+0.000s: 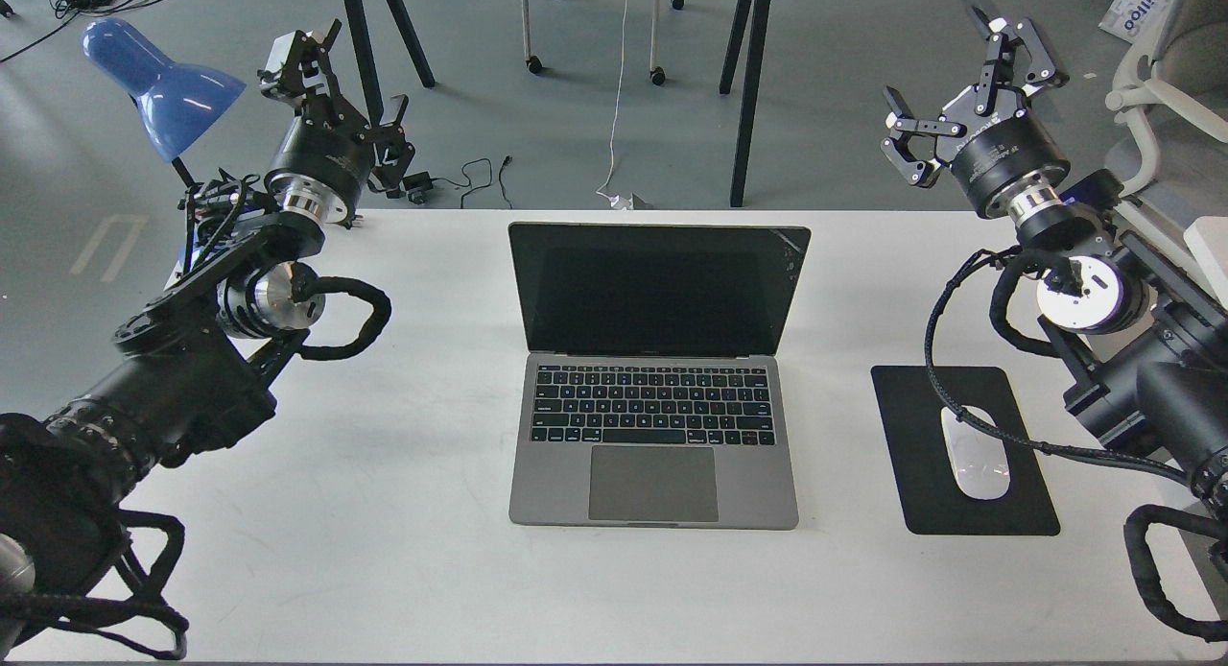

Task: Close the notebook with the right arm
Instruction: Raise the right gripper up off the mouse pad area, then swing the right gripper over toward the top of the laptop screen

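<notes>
The notebook (654, 426) lies open in the middle of the white table (384, 512), its dark screen upright and facing me, black keyboard and trackpad in front. My right gripper (969, 90) hovers open past the table's far right corner, well right of the screen and touching nothing. The right arm (1103, 301) runs down along the table's right edge. At the far left corner my left gripper (341, 95) is raised with its fingers spread open and empty, far from the notebook.
A black mouse pad (959, 455) with a white mouse (977, 453) lies right of the notebook, under the right arm's cable. A blue desk lamp (158, 81) stands at the far left. Table legs, floor cables and a white chair (1166, 81) lie beyond the table.
</notes>
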`<state>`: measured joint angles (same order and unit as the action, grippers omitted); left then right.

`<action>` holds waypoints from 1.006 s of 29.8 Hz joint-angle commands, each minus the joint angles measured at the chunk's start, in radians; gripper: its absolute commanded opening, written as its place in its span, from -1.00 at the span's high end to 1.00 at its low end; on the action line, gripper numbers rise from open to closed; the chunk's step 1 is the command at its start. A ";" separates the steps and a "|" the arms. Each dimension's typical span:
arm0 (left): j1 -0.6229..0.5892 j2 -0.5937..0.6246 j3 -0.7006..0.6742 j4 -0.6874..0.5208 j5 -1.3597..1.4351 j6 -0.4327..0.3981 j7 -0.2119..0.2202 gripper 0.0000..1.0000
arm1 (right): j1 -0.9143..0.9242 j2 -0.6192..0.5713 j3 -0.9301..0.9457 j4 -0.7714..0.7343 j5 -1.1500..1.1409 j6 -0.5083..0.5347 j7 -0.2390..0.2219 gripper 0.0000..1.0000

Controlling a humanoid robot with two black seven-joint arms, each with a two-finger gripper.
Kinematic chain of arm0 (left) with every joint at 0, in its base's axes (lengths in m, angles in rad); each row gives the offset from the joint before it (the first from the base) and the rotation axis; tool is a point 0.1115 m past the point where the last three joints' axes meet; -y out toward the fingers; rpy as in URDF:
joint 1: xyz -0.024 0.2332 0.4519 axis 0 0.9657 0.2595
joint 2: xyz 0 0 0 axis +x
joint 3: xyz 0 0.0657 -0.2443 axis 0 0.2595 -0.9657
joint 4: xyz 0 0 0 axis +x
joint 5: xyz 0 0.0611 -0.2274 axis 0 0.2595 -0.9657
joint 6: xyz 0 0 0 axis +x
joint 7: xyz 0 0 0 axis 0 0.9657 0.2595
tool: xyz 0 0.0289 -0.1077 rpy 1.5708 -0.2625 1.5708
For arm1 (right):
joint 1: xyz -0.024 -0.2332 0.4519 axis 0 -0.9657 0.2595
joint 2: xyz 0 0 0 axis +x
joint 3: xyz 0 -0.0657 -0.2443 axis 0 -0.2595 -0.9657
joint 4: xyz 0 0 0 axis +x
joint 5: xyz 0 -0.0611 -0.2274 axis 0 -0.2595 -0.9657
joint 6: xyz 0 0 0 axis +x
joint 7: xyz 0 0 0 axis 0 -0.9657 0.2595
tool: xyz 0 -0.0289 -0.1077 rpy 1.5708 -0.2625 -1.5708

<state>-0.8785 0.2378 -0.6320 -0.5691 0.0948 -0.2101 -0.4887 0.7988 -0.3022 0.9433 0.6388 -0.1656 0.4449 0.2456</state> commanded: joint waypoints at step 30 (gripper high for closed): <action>0.003 -0.017 0.000 -0.009 0.002 0.001 0.000 -1.00 | 0.413 0.095 -0.719 -0.066 -0.035 -0.365 -0.019 -1.00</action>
<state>-0.8759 0.2214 -0.6320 -0.5782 0.0966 -0.2086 -0.4887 1.1604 -0.2463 0.3357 0.6136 -0.1920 0.1316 0.2284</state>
